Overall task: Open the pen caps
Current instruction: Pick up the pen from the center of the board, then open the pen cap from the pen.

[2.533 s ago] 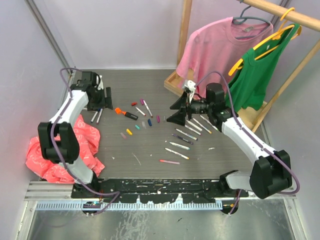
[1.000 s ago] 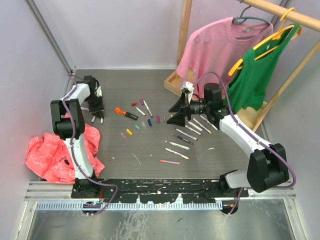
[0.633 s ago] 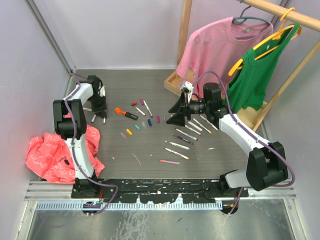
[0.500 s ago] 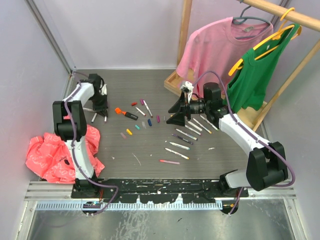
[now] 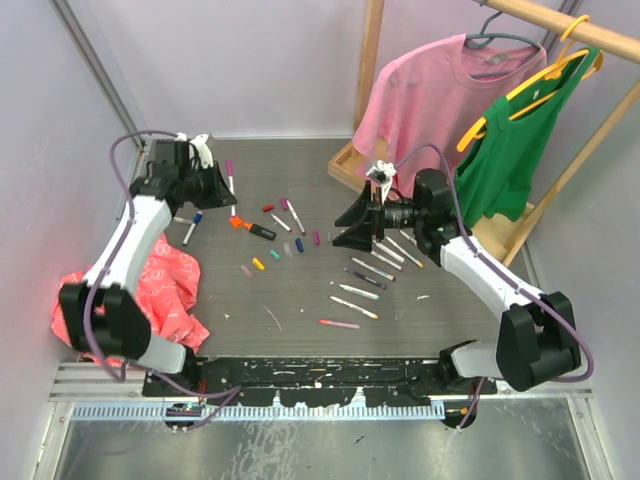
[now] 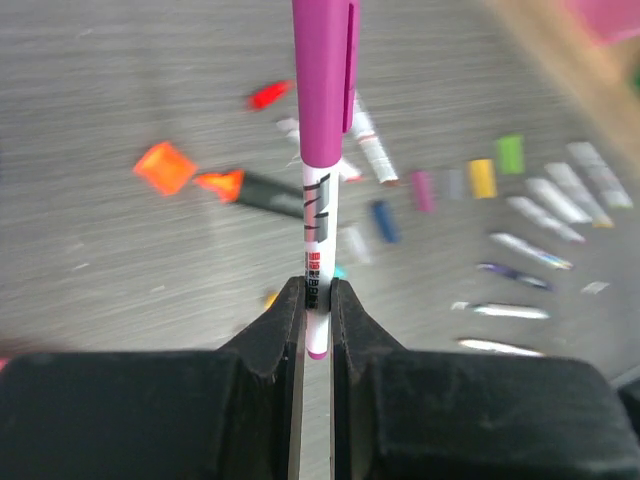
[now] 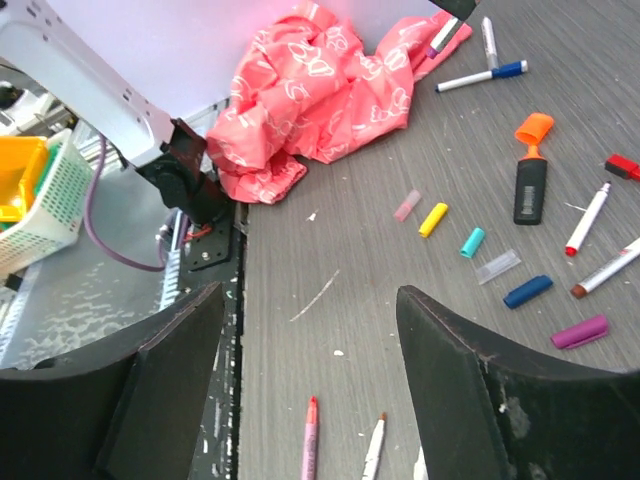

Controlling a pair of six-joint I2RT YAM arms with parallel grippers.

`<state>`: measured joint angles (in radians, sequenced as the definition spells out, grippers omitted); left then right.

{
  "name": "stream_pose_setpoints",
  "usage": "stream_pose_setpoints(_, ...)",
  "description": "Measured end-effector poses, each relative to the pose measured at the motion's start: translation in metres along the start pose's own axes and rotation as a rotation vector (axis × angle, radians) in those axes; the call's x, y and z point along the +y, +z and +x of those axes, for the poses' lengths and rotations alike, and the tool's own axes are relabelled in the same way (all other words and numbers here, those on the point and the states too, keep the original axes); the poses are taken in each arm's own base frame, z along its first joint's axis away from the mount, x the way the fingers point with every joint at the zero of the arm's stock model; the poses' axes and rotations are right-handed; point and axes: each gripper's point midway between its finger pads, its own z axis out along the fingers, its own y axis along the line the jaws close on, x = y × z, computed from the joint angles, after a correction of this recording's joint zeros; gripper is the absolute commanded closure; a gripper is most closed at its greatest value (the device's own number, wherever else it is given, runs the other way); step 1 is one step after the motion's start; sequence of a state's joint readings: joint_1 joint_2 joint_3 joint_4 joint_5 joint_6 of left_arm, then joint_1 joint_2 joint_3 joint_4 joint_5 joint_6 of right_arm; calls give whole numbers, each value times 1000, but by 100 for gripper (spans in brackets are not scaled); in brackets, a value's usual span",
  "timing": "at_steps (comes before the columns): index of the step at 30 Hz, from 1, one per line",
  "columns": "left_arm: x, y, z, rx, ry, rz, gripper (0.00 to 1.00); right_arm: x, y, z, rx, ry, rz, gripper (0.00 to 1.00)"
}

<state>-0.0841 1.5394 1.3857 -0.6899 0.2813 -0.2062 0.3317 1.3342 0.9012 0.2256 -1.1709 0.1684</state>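
My left gripper point(image 5: 222, 188) is shut on the lower white barrel of a pen point(image 6: 318, 235), which stands up between the jaws with its magenta cap point(image 6: 323, 75) on. It hovers over the back left of the table. Loose pen caps lie in a row mid-table: pink point(image 5: 246, 270), yellow point(image 5: 258, 264), teal point(image 5: 274, 254), blue point(image 5: 299, 244) and purple point(image 5: 316, 238). More pens point(image 5: 385, 255) lie fanned out at the right. My right gripper point(image 5: 350, 222) point(image 7: 310, 293) hangs open above them, holding nothing.
An orange-and-black marker point(image 5: 255, 229) lies near the caps. A blue-capped pen point(image 5: 192, 225) lies at the left. Crumpled pink cloth point(image 5: 130, 300) covers the near left corner. A wooden rack at the back right holds a pink shirt point(image 5: 440, 90) and a green top point(image 5: 515, 140).
My left arm has risen from the table's left edge and swung right, carrying the magenta-capped pen. The right gripper has hardly moved.
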Motion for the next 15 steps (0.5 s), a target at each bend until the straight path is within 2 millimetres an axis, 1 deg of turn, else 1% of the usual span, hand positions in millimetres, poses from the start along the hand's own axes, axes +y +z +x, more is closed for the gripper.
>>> stream_pose_setpoints(1, -13, -9, 0, -39, -5, 52, 100, 4, -1, -1, -12, 3, -4, 24)
stream_pose_setpoints(2, -31, -19, -2, -104, -17, 131, 100, 8, -2, -4, -24, 3, -6, 24)
stream_pose_setpoints(4, -57, -37, 0, -197, -31, 256, 100, 16, -4, -10, -51, -9, -11, 24)
stream_pose_setpoints(5, -69, -45, 5, -247, -34, 320, 100, 21, -6, -14, -67, -21, -11, 24)
stream_pose_setpoints(7, -89, -55, 19, -310, -31, 416, 100, 29, -8, -21, -98, -42, -11, 23)
stream_pose_setpoints(10, -125, -63, 46, -363, 2, 550, 100, 38, -11, -30, -139, -69, -16, 24)
stream_pose_setpoints(12, -150, -69, 70, -381, 32, 637, 100, 40, -12, -33, -161, -72, -20, 24)
stream_pose_setpoints(15, -177, -81, 89, -414, 67, 723, 100, 41, -12, -32, -176, -50, -21, 24)
